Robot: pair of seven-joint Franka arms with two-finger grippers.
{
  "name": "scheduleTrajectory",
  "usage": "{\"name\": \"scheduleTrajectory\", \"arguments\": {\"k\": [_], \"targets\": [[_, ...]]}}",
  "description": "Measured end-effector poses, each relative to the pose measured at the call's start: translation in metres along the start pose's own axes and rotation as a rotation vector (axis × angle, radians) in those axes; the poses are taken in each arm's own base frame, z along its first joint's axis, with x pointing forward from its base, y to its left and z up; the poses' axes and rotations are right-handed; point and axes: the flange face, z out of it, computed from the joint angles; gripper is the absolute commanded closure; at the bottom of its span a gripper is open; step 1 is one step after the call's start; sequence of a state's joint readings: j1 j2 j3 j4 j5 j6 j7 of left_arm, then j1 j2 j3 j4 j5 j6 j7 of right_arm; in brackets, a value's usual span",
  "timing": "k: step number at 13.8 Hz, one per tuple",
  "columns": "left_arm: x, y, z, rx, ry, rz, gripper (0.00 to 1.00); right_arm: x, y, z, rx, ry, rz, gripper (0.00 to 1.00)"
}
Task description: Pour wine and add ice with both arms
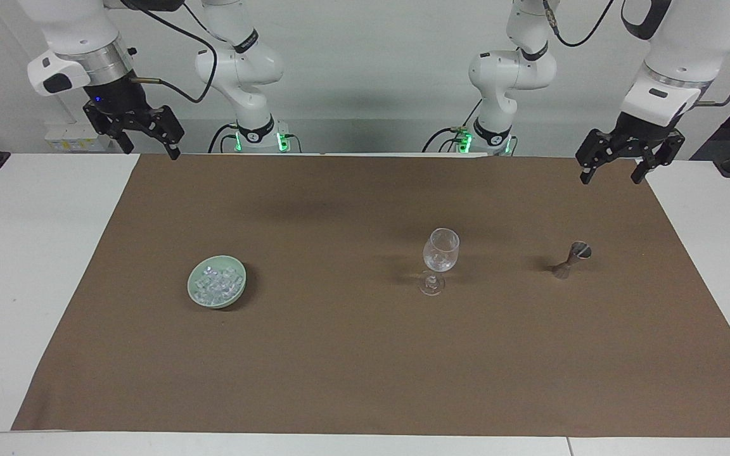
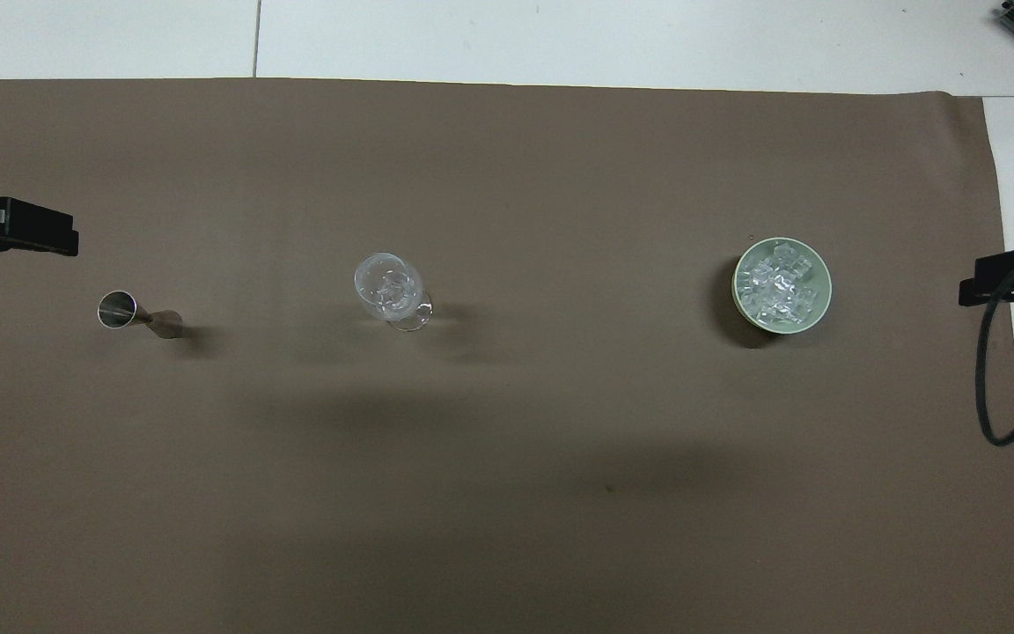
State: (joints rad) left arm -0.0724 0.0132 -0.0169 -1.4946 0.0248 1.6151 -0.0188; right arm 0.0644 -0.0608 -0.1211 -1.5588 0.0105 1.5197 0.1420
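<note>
A clear wine glass stands upright mid-mat; what its bowl holds I cannot tell. Toward the left arm's end stands a small metal jigger. Wine itself does not show. The ice is heaped in a pale green dish toward the right arm's end. My left gripper hangs open and empty above the mat's edge, near the jigger. My right gripper hangs open and empty over the mat's edge at its own end.
A brown mat covers most of the white table. A black cable loops down from the right wrist. The glass, jigger and dish stand in one row, well apart.
</note>
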Motion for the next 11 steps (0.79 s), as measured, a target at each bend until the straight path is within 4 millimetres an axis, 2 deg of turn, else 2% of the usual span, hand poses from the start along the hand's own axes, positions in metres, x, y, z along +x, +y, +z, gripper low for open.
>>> {"name": "scheduleTrajectory", "arguments": {"k": [7, 11], "targets": [[0.000, -0.025, 0.002, 0.005, -0.003, -0.048, 0.00, 0.000, 0.000, 0.000, 0.000, 0.000, 0.000, 0.00], [0.001, -0.025, 0.004, 0.005, -0.007, -0.048, 0.00, 0.000, 0.000, 0.000, 0.000, 0.000, 0.000, 0.00]]}}
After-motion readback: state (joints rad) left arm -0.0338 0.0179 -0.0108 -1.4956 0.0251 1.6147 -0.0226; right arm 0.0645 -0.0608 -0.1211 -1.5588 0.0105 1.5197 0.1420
